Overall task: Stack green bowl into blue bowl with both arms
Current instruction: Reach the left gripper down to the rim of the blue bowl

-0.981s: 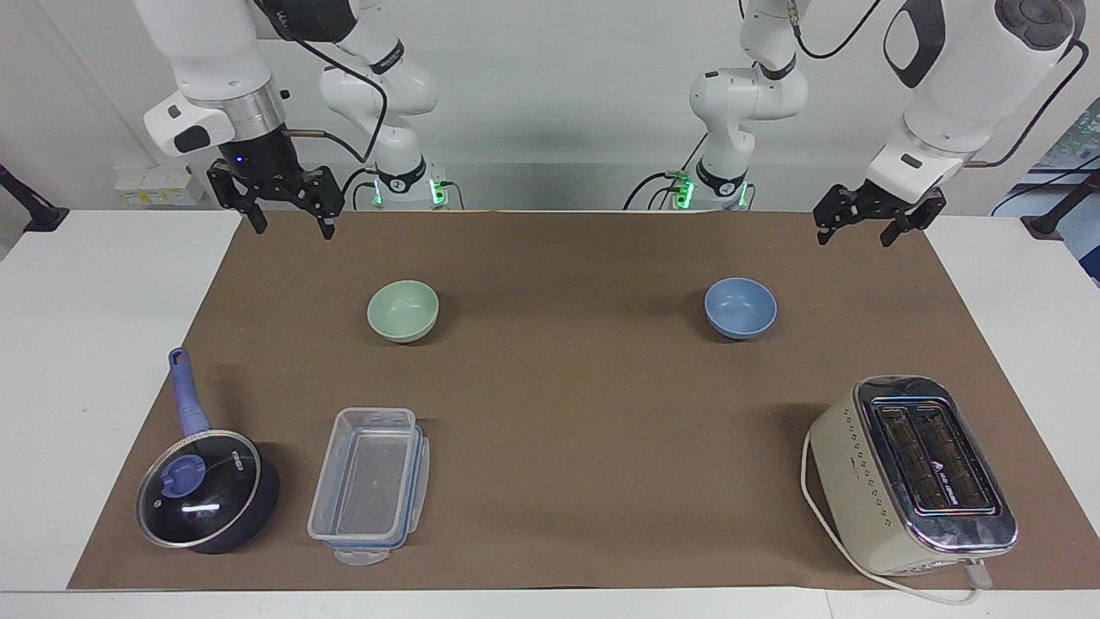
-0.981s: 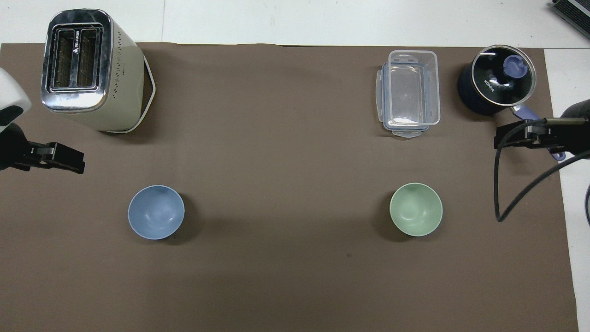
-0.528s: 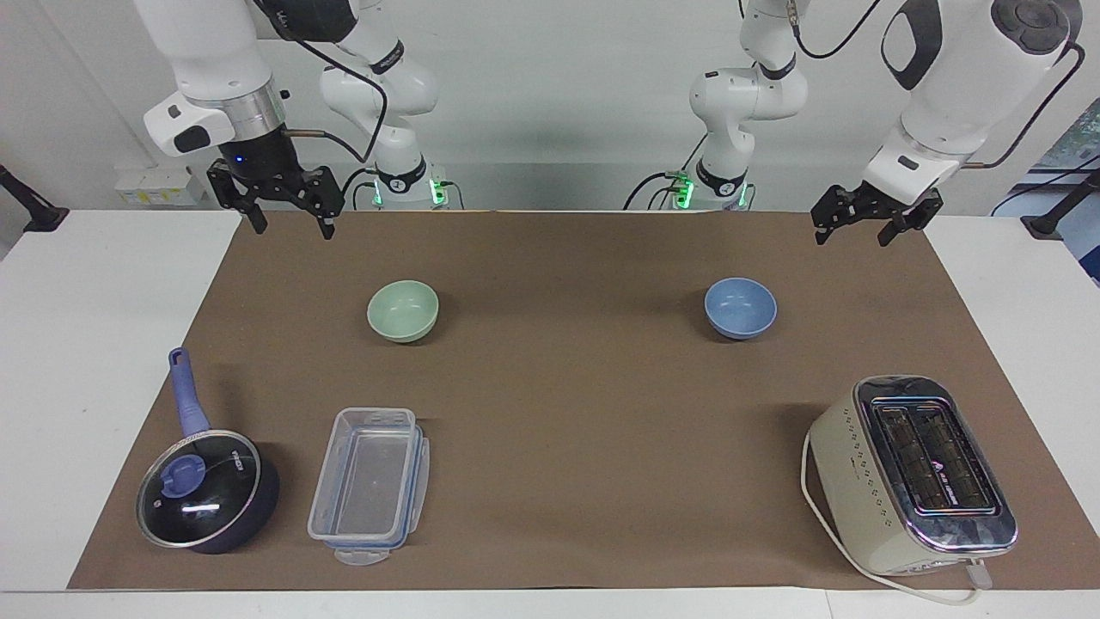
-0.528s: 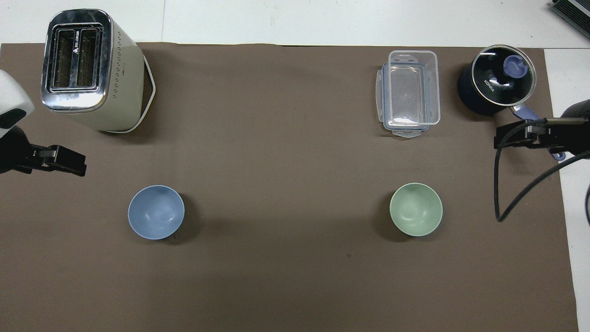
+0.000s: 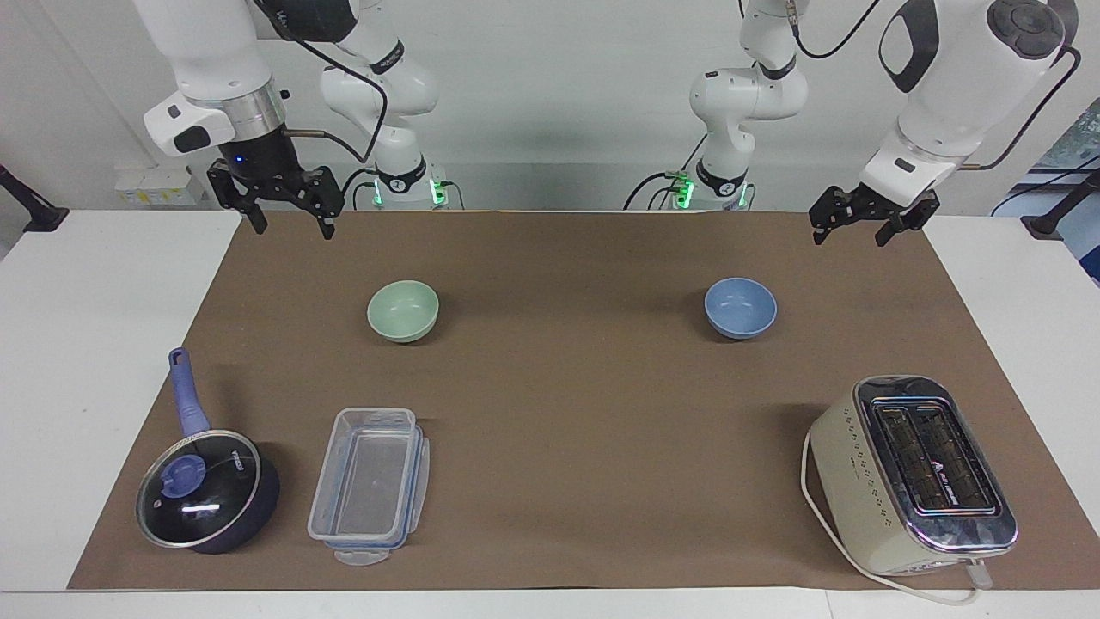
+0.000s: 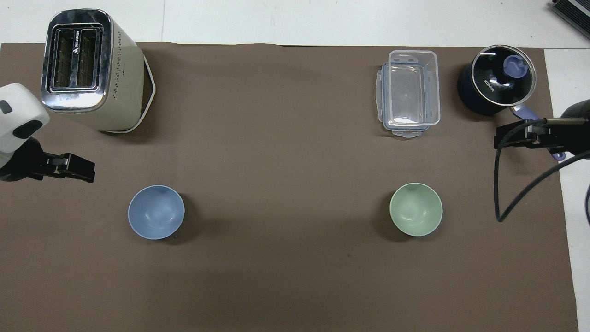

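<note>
Both arms hang up in the air. The right gripper (image 5: 291, 214) is over the brown mat (image 5: 567, 387), jaws apart and holding nothing. The left gripper (image 5: 846, 228) is the same. The green bowl (image 5: 403, 311) and blue bowl (image 5: 740, 308) sit well apart on the counter (image 5: 77, 344). Farther away stand the pan (image 5: 206, 490), clear box (image 5: 369, 483) and toaster (image 5: 911, 474).

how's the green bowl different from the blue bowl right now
Colour: the green bowl is pale mint, the blue bowl periwinkle.
Place: the green bowl sits toward the right arm's end of the brown mat, the blue bowl toward the left arm's end.
Neighbours: the clear container lies farther from the robots than the green bowl; the toaster lies farther than the blue bowl.
Shared: both upright, empty, similar in size, untouched.
</note>
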`<state>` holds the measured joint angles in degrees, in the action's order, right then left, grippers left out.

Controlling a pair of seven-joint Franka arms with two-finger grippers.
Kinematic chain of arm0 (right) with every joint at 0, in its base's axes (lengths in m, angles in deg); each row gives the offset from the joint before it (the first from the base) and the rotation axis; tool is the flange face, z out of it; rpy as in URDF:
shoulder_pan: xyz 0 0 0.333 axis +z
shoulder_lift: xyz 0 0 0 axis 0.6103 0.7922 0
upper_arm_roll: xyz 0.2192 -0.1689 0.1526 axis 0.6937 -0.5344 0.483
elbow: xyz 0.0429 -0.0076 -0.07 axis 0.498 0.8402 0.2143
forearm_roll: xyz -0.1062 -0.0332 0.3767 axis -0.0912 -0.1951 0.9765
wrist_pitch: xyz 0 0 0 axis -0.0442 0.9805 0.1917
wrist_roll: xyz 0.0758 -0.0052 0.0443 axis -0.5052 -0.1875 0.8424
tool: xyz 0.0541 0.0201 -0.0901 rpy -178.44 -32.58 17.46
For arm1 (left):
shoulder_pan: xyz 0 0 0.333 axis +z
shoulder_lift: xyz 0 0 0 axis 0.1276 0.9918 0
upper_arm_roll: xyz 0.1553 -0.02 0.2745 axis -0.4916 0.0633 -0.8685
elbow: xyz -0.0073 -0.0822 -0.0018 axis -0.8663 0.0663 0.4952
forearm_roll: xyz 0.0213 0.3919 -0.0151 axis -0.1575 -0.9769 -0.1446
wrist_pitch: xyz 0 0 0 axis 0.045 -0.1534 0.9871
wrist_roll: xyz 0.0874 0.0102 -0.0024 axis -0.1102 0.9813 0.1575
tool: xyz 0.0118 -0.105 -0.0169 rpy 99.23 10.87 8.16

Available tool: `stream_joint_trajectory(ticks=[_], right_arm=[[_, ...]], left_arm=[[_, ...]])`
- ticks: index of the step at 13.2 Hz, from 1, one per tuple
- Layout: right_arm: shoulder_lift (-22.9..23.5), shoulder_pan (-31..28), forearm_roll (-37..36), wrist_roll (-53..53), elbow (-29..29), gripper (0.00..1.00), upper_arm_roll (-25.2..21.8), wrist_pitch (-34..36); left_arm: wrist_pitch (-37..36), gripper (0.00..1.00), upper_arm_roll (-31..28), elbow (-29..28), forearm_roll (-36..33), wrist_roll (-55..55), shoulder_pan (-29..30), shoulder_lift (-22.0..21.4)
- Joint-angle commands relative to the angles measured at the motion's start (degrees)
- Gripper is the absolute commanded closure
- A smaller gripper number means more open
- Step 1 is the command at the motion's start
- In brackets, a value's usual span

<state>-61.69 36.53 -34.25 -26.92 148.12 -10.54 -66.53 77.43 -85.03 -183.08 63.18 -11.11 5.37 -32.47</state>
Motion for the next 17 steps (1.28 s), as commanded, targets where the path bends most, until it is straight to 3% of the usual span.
stream_joint_trajectory(ticks=[1,15,17], right_arm=[[0.7,-0.2,-0.1,-1.0,-1.2,0.0,0.1,0.6],[-0.1,-0.1,0.6,-1.1,0.9,0.0,0.3,-2.0],[-0.2,-0.1,1.3,-1.1,1.0,0.0,0.2,-3.1]], left_arm=[[7.7,0.0,-0.4,-9.2,1.4,0.5,0.4,-4.3],[33.6,0.0,-0.3,-34.4,5.1,-3.1,-0.2,-3.4],[35.6,0.0,-0.3,-35.9,5.1,-3.1,-0.2,-1.8]])
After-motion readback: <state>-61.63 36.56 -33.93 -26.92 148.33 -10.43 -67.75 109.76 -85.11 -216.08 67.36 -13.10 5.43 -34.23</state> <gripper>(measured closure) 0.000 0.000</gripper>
